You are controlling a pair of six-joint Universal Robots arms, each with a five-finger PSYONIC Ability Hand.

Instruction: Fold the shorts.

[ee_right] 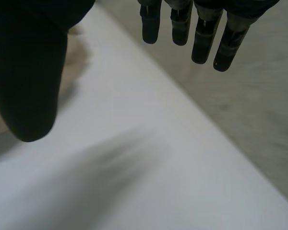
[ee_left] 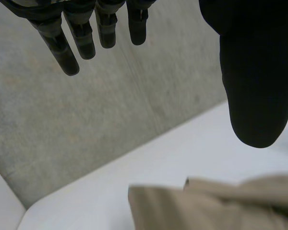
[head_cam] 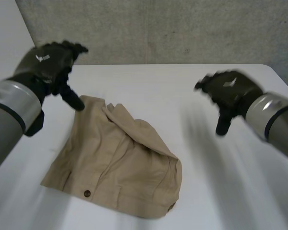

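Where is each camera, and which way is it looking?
Head view: between and behind the arms, looking down at the white table and tan shorts; both arms, left robot hand and right robot hand show.
Left wrist view: on the left wrist, facing the grey wall; its open fingers and thumb show.
Right wrist view: on the right wrist, facing table and wall; its open fingers show.
Shared: head and left wrist views both show the shorts.

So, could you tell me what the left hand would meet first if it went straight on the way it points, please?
Probably the grey wall behind the table: the left hand points above the beige shorts, though depth is unclear.
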